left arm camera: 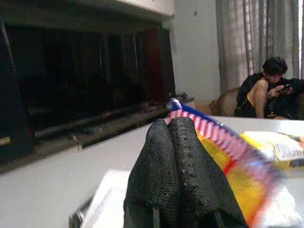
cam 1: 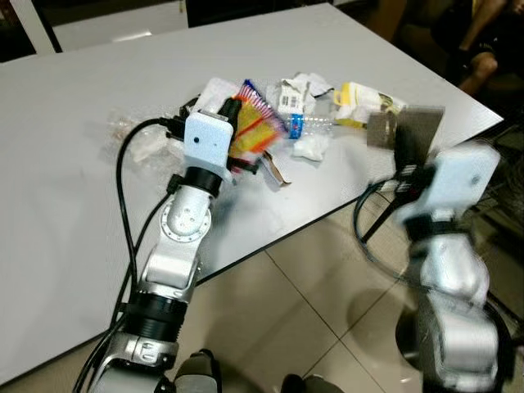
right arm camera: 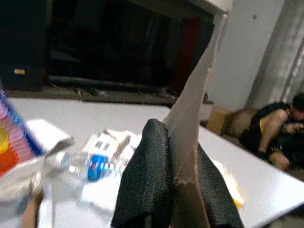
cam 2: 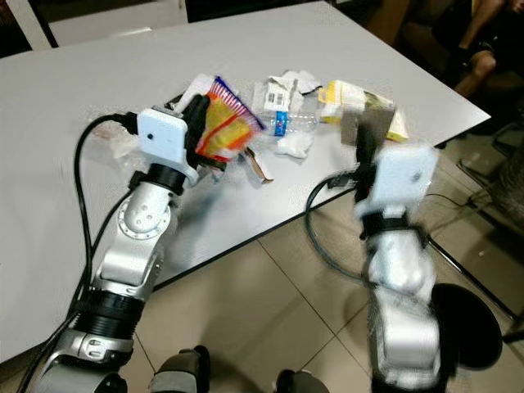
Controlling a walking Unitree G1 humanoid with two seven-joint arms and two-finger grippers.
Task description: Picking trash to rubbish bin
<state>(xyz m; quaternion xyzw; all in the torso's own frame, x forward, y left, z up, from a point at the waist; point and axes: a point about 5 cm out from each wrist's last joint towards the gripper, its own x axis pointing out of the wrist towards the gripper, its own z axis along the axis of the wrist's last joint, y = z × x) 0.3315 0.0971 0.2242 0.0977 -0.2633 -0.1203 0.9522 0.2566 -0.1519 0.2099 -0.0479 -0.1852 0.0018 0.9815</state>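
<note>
Jaws of our left gripper clamped on a yellow-red striped snack wrapper above the white desk, right gripper pinching a grey cardboard scrap past the desk's near edge.

I'm looking down from the head pair onto the white table, trash pile upper centre in both. Each wrist camera sits low and close along its fingers, facing across the tabletop toward a seated person.

Right gripper pinches cardboard (torn).

One clear plastic bottle, one striped snack wrapper, one yellow packet, one cardboard piece, one person.
</note>
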